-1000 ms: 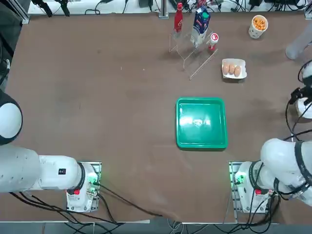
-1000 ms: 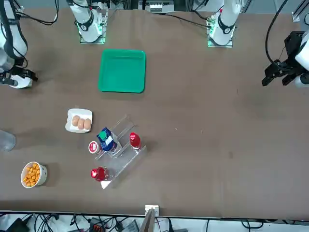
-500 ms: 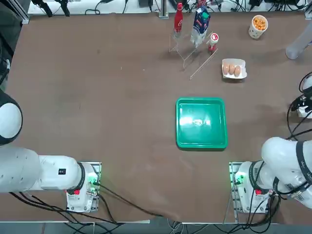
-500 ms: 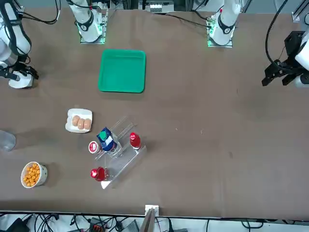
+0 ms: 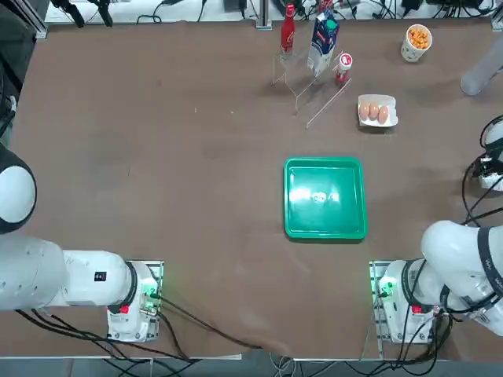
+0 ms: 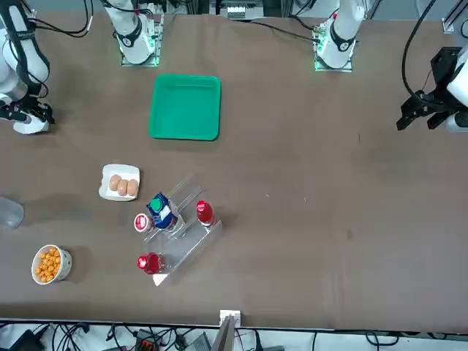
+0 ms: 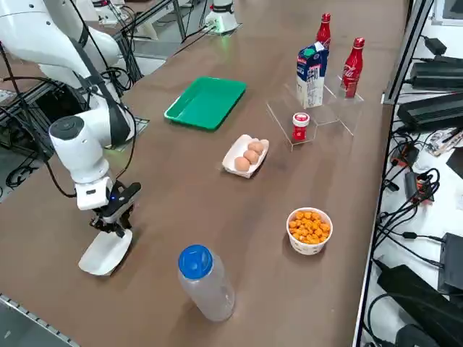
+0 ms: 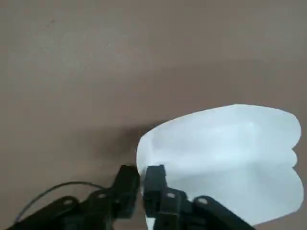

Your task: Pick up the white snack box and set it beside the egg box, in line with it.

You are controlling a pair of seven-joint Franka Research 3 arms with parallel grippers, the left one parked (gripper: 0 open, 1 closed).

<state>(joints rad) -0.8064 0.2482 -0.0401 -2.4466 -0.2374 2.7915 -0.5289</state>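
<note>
White snack box (image 7: 105,253) sits pinched at its rim by my right gripper (image 7: 113,224), roughly 10 o'clock from the egg box (image 7: 245,156); carry and placement remain.

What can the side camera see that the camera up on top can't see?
Only the right side view shows the white snack box on the table with the right gripper pinching its edge, and the whole blue-capped bottle. Only the top view shows both arm bases in full. Both show the egg box, the green tray and the cup of orange snacks.
</note>
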